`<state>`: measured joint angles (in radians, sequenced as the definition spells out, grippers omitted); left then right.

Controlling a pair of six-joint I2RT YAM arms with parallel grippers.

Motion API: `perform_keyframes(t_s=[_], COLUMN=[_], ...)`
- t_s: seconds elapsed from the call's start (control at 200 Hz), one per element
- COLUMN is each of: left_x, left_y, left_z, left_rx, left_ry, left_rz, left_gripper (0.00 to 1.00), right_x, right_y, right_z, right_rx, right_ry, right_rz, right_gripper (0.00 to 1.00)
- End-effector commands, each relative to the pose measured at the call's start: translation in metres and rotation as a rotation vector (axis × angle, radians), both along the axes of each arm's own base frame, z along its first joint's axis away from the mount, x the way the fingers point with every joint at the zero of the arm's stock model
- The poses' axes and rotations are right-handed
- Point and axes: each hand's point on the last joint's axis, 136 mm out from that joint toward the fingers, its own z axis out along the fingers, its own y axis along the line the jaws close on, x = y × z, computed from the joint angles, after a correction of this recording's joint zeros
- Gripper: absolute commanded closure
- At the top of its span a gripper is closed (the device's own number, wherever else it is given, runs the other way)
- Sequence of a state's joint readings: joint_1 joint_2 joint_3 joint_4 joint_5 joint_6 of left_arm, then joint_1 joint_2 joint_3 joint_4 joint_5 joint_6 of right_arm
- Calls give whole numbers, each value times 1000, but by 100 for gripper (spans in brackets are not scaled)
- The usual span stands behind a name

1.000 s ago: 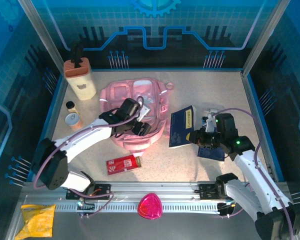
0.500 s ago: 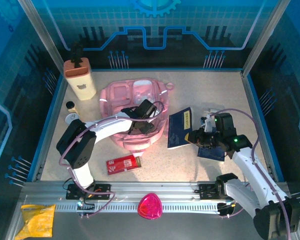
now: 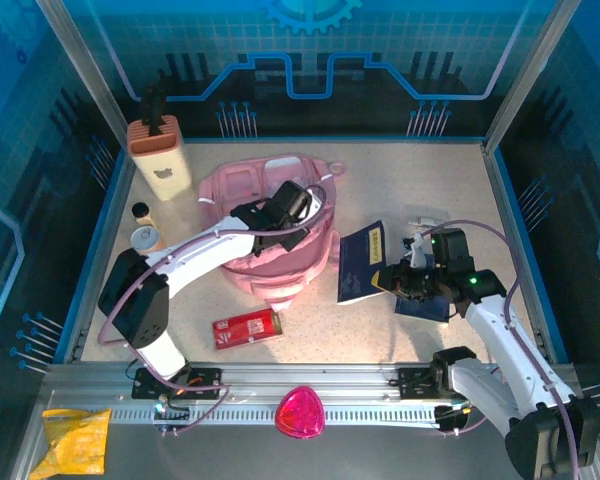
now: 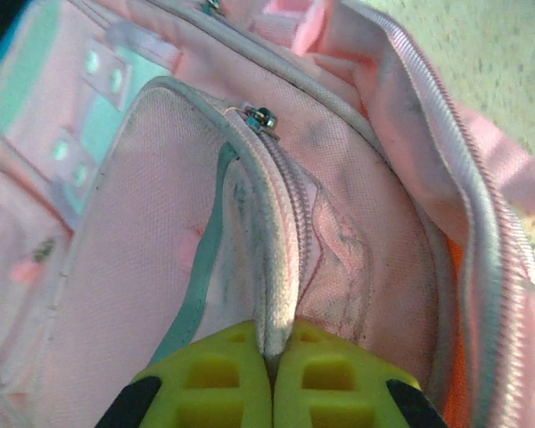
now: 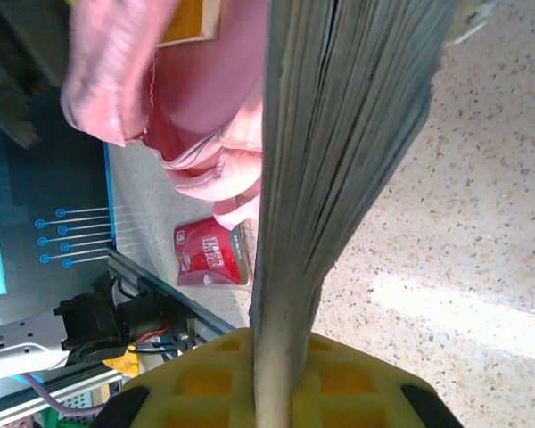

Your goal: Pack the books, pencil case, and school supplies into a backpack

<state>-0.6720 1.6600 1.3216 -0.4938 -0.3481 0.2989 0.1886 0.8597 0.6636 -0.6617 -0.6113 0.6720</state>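
pencil case [image 3: 246,327] unmoved on table [image 3: 380,335], nearest the arm bases | right gripper [image 3: 394,279] still clamped tight on tilted navy book [image 3: 364,262], just right of backpack [image 3: 280,268] | left gripper [image 4: 272,355] has shifted farther up backpack, jaws now pinched closed on its zip edge [image 4: 266,223]

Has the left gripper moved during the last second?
Yes. The left gripper has moved away from the red pencil case, toward the back wall.

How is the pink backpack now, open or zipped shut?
Open. The left gripper pinches one zip edge of the backpack, and that edge stands apart from the other, showing the inside.
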Motion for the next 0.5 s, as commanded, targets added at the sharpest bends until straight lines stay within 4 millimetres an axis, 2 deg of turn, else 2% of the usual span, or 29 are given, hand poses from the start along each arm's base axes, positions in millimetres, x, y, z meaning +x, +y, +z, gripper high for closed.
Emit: perform_keyframes(t_s=[0.0,0.115,0.195,0.335,0.385,0.495], left_x=[13,20,21,16,16,13], left_y=[0,2,3,-1,-1,-4], left_z=[70,92,100,117,125,136], left_rx=[-90,-136,-142,-194,-217,-255], left_ry=[-135,-160,-164,-163,-184,-201], left_rz=[9,10,7,-6,-4,-14], left_gripper=[100,100,100,100,100,100], right_x=[-2,3,6,16,22,44], right_y=[8,26,50,83,95,114], right_z=[19,20,26,34,36,26], right_rx=[45,95,154,134,147,142], right_ry=[-33,-43,-64,-101,-119,-135], right_rz=[38,57,103,154,158,115], right_gripper=[100,100,100,100,100,100])
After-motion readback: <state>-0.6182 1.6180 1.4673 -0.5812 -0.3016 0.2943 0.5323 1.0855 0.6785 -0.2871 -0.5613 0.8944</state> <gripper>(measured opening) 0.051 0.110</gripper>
